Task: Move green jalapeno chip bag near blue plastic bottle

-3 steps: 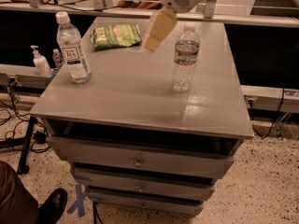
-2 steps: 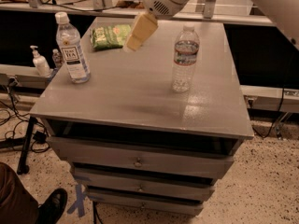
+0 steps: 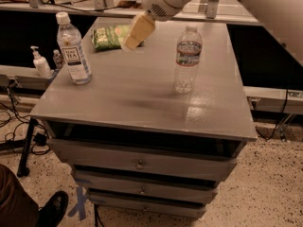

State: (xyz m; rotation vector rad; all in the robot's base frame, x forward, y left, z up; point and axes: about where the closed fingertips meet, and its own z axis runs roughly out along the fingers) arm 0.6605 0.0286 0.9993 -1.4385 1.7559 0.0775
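The green jalapeno chip bag point(image 3: 110, 36) lies flat at the far left of the grey cabinet top point(image 3: 142, 93). The blue plastic bottle point(image 3: 73, 50), with white cap and a white "TEA" label, stands upright at the left edge, in front of and left of the bag. My gripper point(image 3: 136, 32) hangs from the white arm at the top of the view, its tan fingers pointing down-left just right of the bag and above the tabletop. It holds nothing that I can see.
A clear water bottle point(image 3: 187, 58) with a dark label band stands right of centre. A small white pump bottle point(image 3: 40, 63) sits on a ledge left of the cabinet. The cabinet's drawers point(image 3: 140, 163) face me. A person's shoe point(image 3: 53, 209) shows at the bottom left.
The arm and gripper have moved left and slightly down, from above the table's far centre to right beside the chip bag. The bag and both bottles have not moved.
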